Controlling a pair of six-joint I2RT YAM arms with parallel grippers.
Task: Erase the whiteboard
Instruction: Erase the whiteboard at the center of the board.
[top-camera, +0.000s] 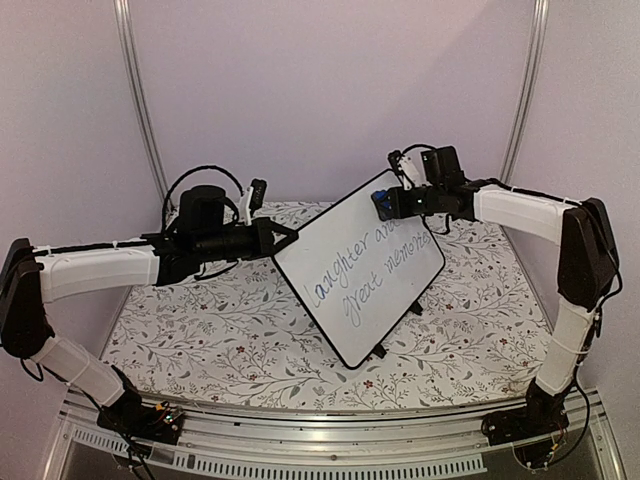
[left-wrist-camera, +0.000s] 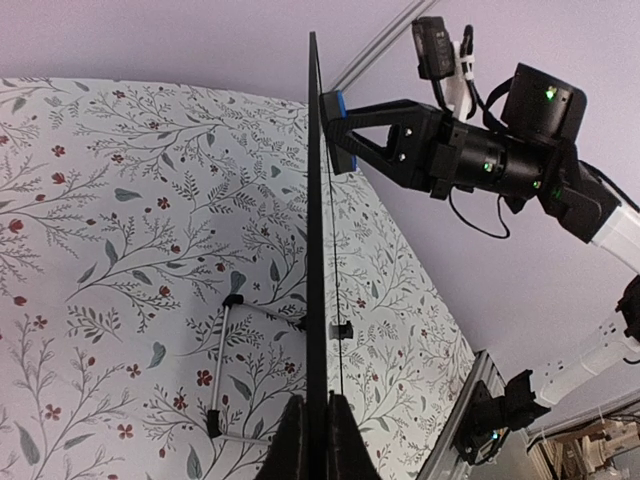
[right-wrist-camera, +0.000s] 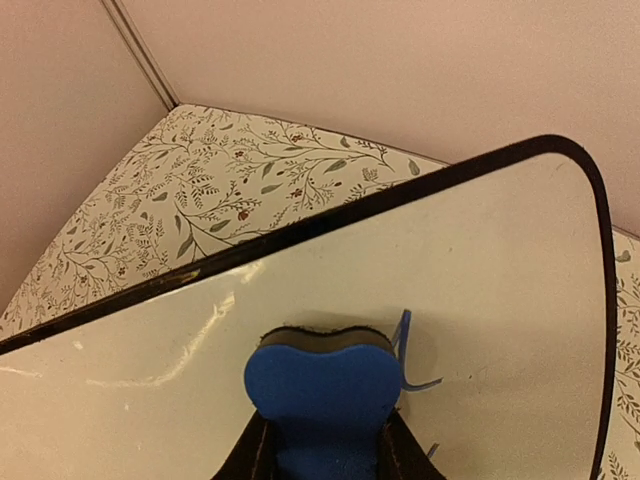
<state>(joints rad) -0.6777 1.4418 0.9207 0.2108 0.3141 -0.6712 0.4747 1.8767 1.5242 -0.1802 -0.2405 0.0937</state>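
Right now, a blue eraser (right-wrist-camera: 320, 385) is pinched tight in the right tool (right-wrist-camera: 322, 445). Its flat face is pressed on the whiteboard (right-wrist-camera: 480, 300), close to one top corner. Just beside the eraser, a thin blue pen line can be seen.

From there, the writing (top-camera: 365, 270) is laid out in two lines along the long way of the board. It runs away from the right tool and toward the left tool (left-wrist-camera: 318, 440). The first line is nearer the eraser, and the second line is lower and further off.

At the far end of the board, the edge is pinched between the fingers of the left tool. In this way the board is held up on a slant, with its low corner close to the table (top-camera: 200, 330).

The right tool is much nearer to the words. So the wiping would likely be done by it, with long strokes drawn along the lines toward the left tool. Both lines can be read in full, so most of the job seems to be left.
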